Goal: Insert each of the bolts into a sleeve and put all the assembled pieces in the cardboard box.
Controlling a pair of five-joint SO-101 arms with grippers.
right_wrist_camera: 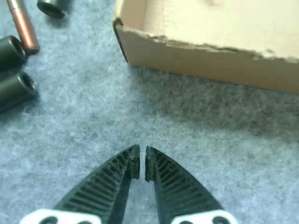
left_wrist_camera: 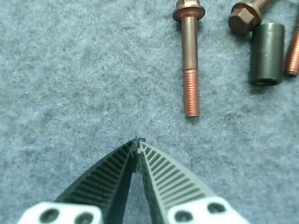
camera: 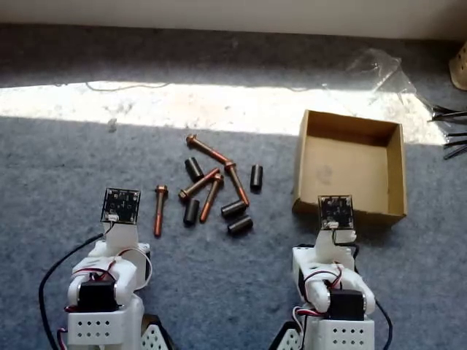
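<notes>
Several copper bolts and black sleeves lie loose on the grey carpet mid-table. One bolt (camera: 158, 210) lies apart on the left of the heap, and a sleeve (camera: 191, 211) lies beside it. My left gripper (left_wrist_camera: 138, 141) is shut and empty, hovering just short of that bolt's (left_wrist_camera: 189, 60) threaded end, with a sleeve (left_wrist_camera: 267, 53) farther off. The open cardboard box (camera: 350, 164) stands at the right with nothing in it. My right gripper (right_wrist_camera: 140, 155) is slightly open and empty, over bare carpet before the box's near wall (right_wrist_camera: 210, 51). Two sleeves (right_wrist_camera: 14, 70) lie off to its side.
A sunlit strip crosses the carpet behind the parts. A crumpled clear plastic bag (camera: 379, 69) lies beyond the box, and dark tools (camera: 449, 131) poke in at the right edge. A black cable (camera: 58, 270) loops beside the left arm's base.
</notes>
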